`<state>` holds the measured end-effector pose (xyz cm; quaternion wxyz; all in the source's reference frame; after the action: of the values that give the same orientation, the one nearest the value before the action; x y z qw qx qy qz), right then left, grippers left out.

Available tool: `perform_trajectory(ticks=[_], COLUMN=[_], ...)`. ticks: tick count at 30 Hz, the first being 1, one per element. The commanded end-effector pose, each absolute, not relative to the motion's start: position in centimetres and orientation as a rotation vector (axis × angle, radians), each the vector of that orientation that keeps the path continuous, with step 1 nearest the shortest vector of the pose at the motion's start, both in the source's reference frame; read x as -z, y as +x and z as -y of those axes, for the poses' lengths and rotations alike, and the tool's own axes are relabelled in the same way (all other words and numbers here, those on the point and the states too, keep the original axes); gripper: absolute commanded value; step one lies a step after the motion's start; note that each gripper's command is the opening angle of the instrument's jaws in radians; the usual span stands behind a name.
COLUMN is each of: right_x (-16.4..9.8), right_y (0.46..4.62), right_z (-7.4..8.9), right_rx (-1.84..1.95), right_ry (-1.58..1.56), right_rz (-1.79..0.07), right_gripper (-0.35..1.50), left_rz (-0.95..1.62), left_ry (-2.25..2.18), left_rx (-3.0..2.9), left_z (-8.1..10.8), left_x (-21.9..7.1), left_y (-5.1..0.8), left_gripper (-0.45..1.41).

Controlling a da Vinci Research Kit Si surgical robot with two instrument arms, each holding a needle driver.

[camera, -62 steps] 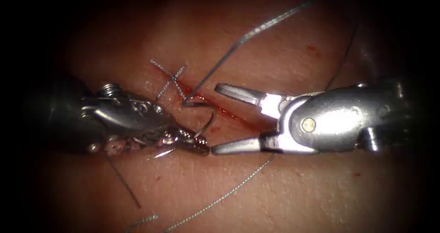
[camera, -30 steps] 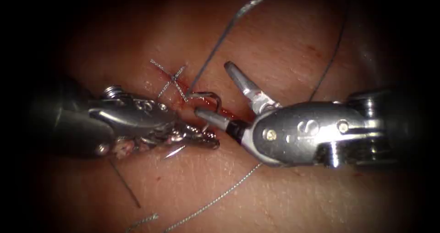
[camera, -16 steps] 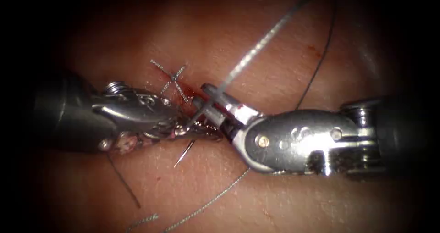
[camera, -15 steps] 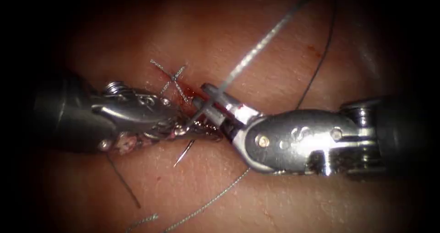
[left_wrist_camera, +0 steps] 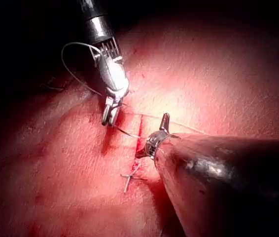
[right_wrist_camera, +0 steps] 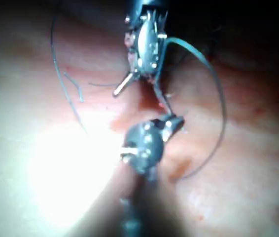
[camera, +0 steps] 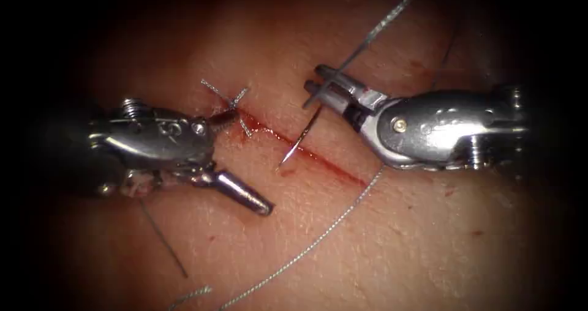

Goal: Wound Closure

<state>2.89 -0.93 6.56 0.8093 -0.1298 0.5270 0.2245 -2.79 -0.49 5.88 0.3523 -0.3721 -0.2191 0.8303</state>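
Note:
The cut (camera: 318,159) runs as a red line across the tissue (camera: 392,237), with a tied stitch (camera: 229,100) at its upper left end. My right tool (camera: 313,82) is shut on the curved needle (camera: 300,136) near its tail. The needle hangs free of the tissue, its tip just over the cut. Thread (camera: 373,32) leads up from the tail. My left tool (camera: 250,163) is open and holds nothing, one jaw near the stitch, the other left of the cut. The left wrist view has the right tool (left_wrist_camera: 110,116) and needle (left_wrist_camera: 127,132). The right wrist view has the left tool (right_wrist_camera: 142,91) open.
A long strand of thread (camera: 306,250) lies over the tissue below the cut and runs to the lower edge. A dark strand (camera: 162,237) trails below the left tool. Small spots of red fluid (camera: 211,237) dot the tissue.
The right tool closed on the needle near its tail; the left tool opened, let it go and drew back left. The right tool then carried the needle up and right.

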Motion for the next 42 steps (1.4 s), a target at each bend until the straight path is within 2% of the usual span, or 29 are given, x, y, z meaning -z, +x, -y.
perform_trajectory(ticks=[1,6,13,17,23,33,42], right_x=[-6.67,-6.76,-6.83,-6.83,-6.83,-7.14,-7.05], right_y=[2.92,2.93,3.18,3.39,3.35,3.48,3.33], right_z=[0.90,0.74,0.65,0.63,0.57,0.61,0.57], right_rx=[-0.427,-0.290,-0.105,-0.039,-0.012,0.025,0.047], right_ry=[-0.300,-0.356,-0.416,-0.428,-0.421,-0.429,-0.456], right_rz=[-1.124,-1.137,-1.116,-1.103,-1.090,-1.075,-1.044], right_gripper=[-0.35,-0.35,-0.35,-0.35,-0.35,-0.35,-0.35], left_rz=[0.562,0.520,0.504,0.520,0.526,0.535,0.539], left_ry=[-0.971,-0.981,-0.991,-1.001,-1.003,-1.006,-1.008], left_rx=[-2.162,-2.201,-2.221,-2.226,-2.225,-2.225,-2.225], left_z=[0.55,0.69,0.77,0.82,0.84,0.84,0.85], left_x=[-5.96,-6.16,-6.51,-6.57,-6.56,-6.56,-6.56], left_y=[-2.84,-2.84,-2.81,-2.82,-2.83,-2.85,-2.85], left_gripper=[1.05,0.91,0.86,0.73,0.63,0.58,0.54])
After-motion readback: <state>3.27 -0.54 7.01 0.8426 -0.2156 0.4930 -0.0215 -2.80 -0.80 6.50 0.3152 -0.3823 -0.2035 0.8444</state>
